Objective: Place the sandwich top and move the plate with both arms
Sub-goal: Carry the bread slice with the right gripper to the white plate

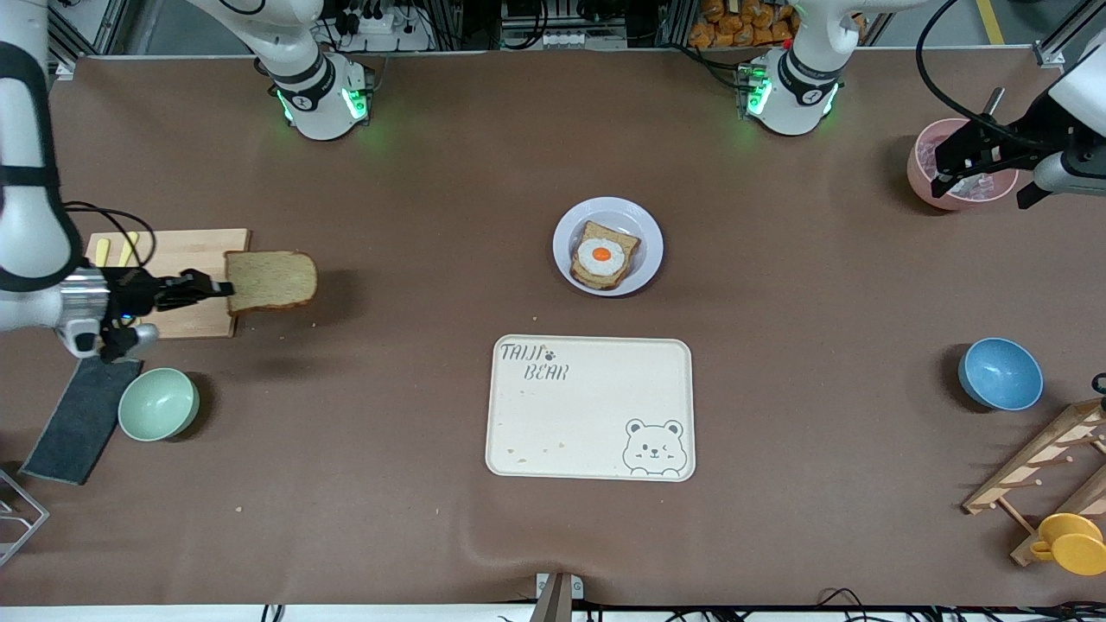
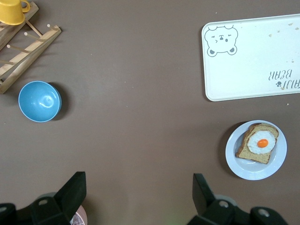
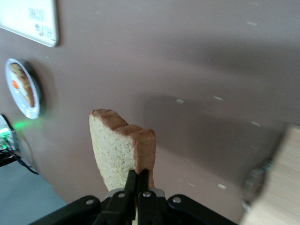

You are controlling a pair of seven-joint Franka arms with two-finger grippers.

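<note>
Front view: bread slice lifted
I had right gripper (image 1: pixel 216 288) clamped on sandwich top (image 1: pixel 271 281) above cutting board (image 1: pixel 186 259), at plate's (image 1: pixel 646 226) nine o'clock; left gripper (image 1: pixel 981 169) gaped wide over pink bowl (image 1: pixel 924 164).

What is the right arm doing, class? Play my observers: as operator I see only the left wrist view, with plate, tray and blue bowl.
Observer: The right gripper is shut on the sandwich top, held in the air partly over a wooden board.
Operator: What is my own gripper over?
Observer: The left gripper waits over a pink bowl.
Operator: What else lies near that board?
Observer: A green bowl, nearer the front camera than the board.
</note>
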